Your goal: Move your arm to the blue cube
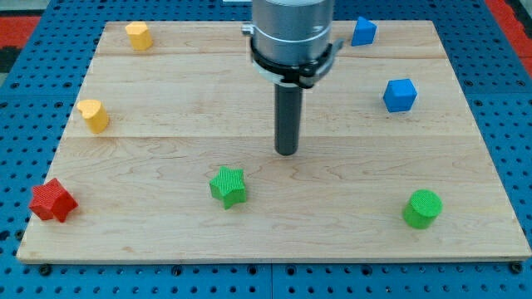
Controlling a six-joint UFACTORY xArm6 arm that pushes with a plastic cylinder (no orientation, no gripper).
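Observation:
The blue cube (400, 95) sits on the wooden board at the view's right, upper half. My tip (286, 152) rests on the board near the middle, well to the left of the cube and a little lower. A second blue block (363, 31), of a less regular shape, lies near the top edge, right of the arm's body. The tip touches no block.
A green star (228, 186) lies below and left of the tip. A green cylinder (422, 208) is at the bottom right. Two yellow blocks (138, 36) (94, 115) are at the left. A red star (52, 200) is at the bottom left corner. The board's edge (266, 259) runs along the bottom.

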